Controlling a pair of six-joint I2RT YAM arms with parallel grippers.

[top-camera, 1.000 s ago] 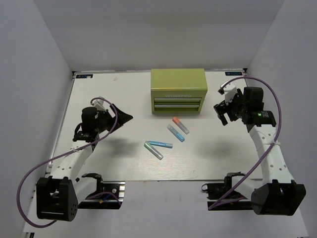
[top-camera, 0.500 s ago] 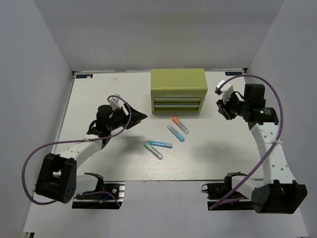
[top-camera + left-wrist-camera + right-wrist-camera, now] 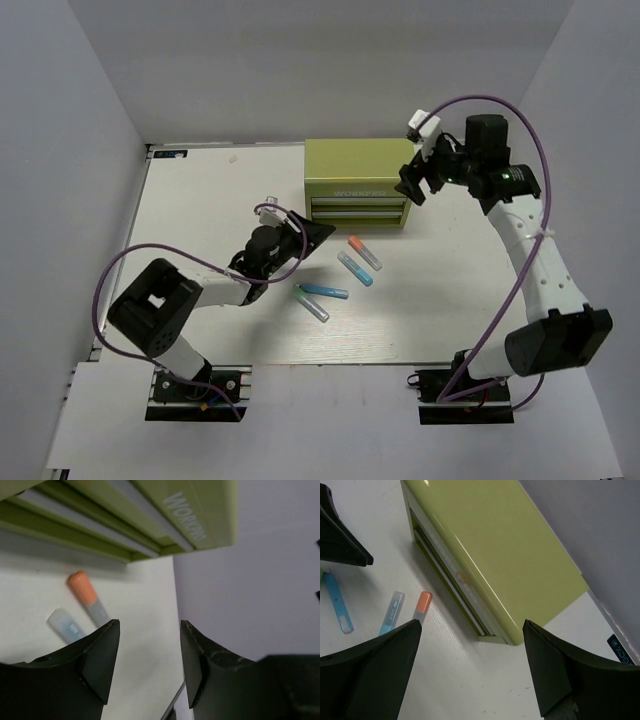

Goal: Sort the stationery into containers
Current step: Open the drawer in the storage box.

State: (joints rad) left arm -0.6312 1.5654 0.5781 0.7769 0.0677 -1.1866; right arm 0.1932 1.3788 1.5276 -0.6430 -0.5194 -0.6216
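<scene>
Top external view: we hold our left gripper (image 3: pixel 318 232) spread and empty at seven o'clock of the olive-green box (image 3: pixel 360 165). Our right gripper (image 3: pixel 412 187) hangs spread, gripping nothing, at the box's three o'clock side. On the table (image 3: pixel 200 200), at the box's six o'clock, lie the orange-ended stick (image 3: pixel 364 252), grey-blue stick (image 3: pixel 354 268), light blue stick (image 3: pixel 325 292) and pale green-grey stick (image 3: pixel 310 303).

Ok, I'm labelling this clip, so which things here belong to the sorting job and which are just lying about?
Part of the job:
olive-green tool box
orange-ended stick
grey-blue stick
light blue stick
pale green-grey stick

Just there:
blue sticker at the table's far left corner
purple cable on the right arm
</scene>
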